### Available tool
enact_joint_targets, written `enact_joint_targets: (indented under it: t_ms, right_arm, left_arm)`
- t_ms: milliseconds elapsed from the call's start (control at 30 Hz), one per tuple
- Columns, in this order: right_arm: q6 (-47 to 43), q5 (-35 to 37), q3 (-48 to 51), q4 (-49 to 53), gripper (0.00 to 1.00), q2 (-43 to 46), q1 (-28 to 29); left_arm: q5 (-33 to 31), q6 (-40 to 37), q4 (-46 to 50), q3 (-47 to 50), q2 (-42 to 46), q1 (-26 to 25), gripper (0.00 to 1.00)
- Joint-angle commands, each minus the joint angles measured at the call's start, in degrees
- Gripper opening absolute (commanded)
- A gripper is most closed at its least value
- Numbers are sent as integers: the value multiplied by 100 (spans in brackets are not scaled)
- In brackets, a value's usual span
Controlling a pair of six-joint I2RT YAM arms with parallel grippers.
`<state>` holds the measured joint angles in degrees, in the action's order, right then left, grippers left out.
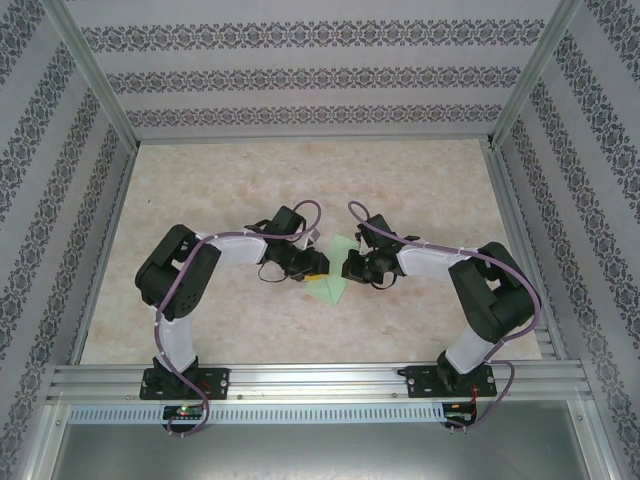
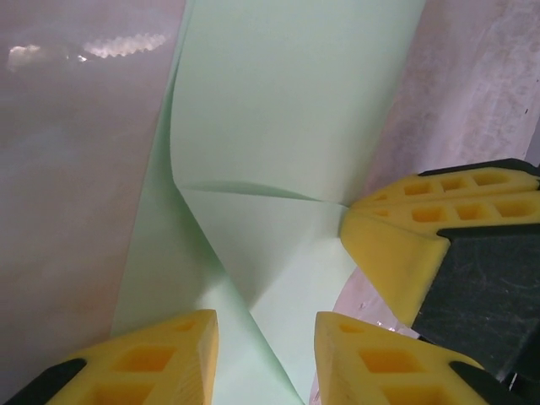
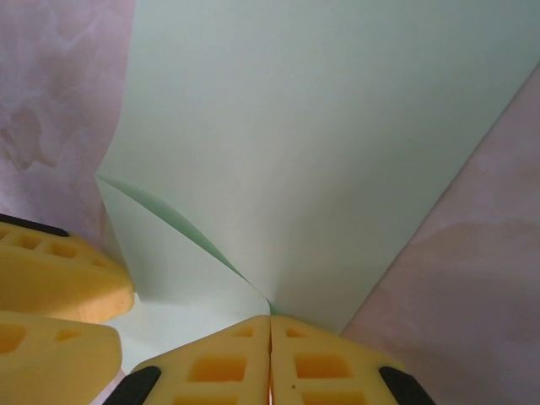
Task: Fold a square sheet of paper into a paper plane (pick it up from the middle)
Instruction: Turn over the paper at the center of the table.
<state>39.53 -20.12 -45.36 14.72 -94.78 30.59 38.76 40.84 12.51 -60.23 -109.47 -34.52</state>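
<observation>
the square sheet of paper (image 1: 334, 283), pale green and already creased into flaps, sits in the middle of the worktop (image 1: 300, 175), between the two pincers. the right pincer (image 3: 270, 331) is closed tight on a fold of it. the left pincer (image 2: 266, 329) stands partly open just beside, its yellow fingers (image 2: 152, 359) either side of a flap. as far as i can see, it isn't pinching it.
</observation>
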Motion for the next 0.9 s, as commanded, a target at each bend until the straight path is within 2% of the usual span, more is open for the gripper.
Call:
enact_joint_targets:
  t_ms: [0,167,533,667,867]
  right_arm:
    - [97,135,80,-75,8,16,-70]
    - [98,123,107,-88,9,47,-79]
    - [116,71,80,-42,16,212,-89]
    - [112,234,114,155,28,607,-156]
    - [74,957,209,703,58,1609,-344]
  left_arm:
    - [139,-15,-255,-190,-153,-82,36]
    - [138,2,-267,-277,-228,-100,33]
    - [180,25,-363,-421,-423,-148,17]
    - [180,-21,-359,-431,-414,-151,10]
    - [-47,-305,-35,-564,-260,-160,1]
